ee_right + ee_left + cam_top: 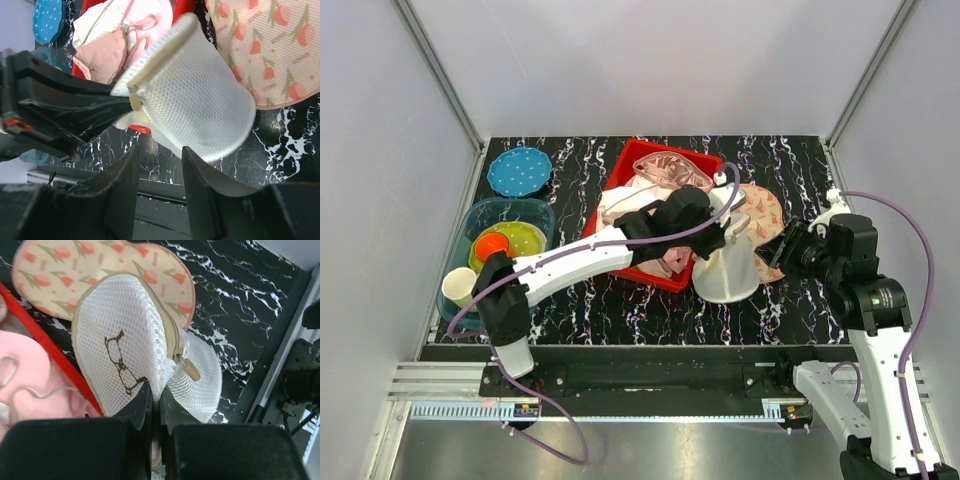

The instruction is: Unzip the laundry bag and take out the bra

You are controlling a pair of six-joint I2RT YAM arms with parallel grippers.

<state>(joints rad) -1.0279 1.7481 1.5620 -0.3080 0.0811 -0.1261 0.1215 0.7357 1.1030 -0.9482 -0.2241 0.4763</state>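
Note:
The cream-white mesh laundry bag [728,268] hangs lifted beside the red tray [610,185], partly over the flat peach pad [765,215]. My left gripper [156,396] is shut on a fold of the bag [120,340] near its zip; the beige zip pull [191,371] hangs just past the fingertips. The bag also shows in the right wrist view [200,95]. My right gripper [161,154] is open and empty, just right of the bag, not touching it; in the top view it [790,245] sits right of the bag. No navy-and-yellow bra shows.
The red tray holds pink and white garments [665,175]. A clear blue bin [480,215] with coloured cups, a blue dotted lid [519,171] and a paper cup [458,286] stand at the left. Metal frame rails run along the near edge.

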